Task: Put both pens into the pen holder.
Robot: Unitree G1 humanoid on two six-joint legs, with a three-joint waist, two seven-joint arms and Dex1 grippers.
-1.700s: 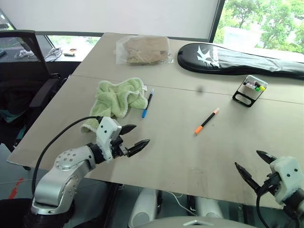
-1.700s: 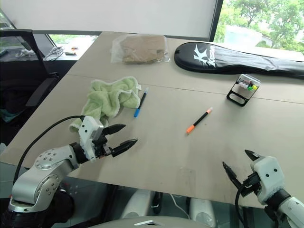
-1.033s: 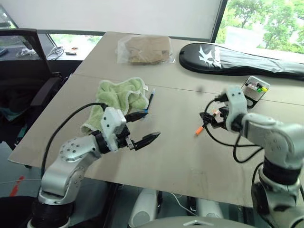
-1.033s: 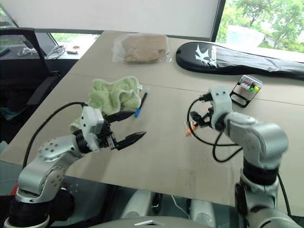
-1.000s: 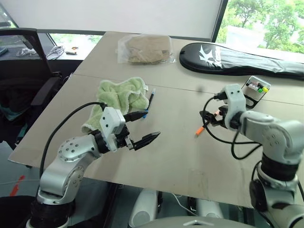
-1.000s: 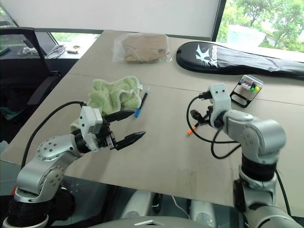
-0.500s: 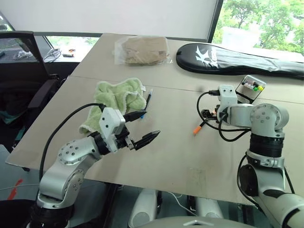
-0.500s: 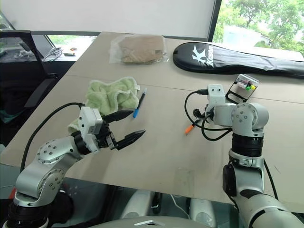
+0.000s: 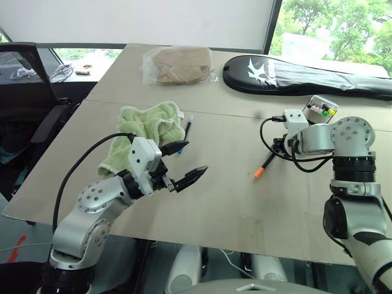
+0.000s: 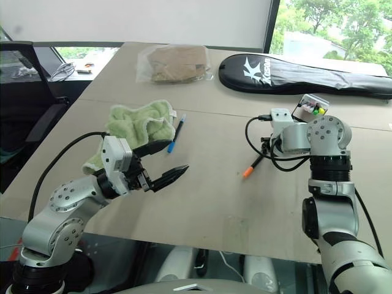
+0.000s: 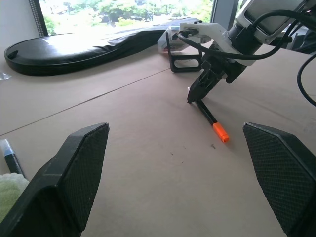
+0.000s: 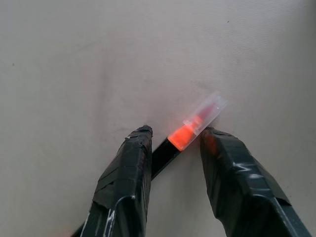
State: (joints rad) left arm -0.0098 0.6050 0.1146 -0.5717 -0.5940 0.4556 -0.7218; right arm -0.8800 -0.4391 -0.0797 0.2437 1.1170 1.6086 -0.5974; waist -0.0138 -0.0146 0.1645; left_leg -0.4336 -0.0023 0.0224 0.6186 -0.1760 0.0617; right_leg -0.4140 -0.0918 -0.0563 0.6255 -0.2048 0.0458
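Note:
The orange-ended pen point(image 9: 264, 165) lies on the table right of centre. My right gripper point(image 12: 177, 132) points down onto its far end, and both fingers are closing around the pen point(image 12: 185, 133) where it lies. The blue-capped pen point(image 9: 188, 127) rests beside a green towel. At the back right, just beyond my right wrist, stands the pen holder point(image 9: 320, 107), small and black with coloured bits inside. My left gripper point(image 9: 193, 158) hovers open and empty over the table's front left, pointing across toward the orange-ended pen point(image 11: 210, 116).
A crumpled green towel point(image 9: 150, 131) lies left of the blue-capped pen. A long black racket bag point(image 9: 306, 67) and a clear bag of brown items point(image 9: 177, 64) sit at the back. A black office chair point(image 9: 24, 92) stands off the table's left side.
My right arm came up from the front right edge to the orange-ended pen, tilted down, and its fingers closed in on the pen. The left gripper rose a little, still open.

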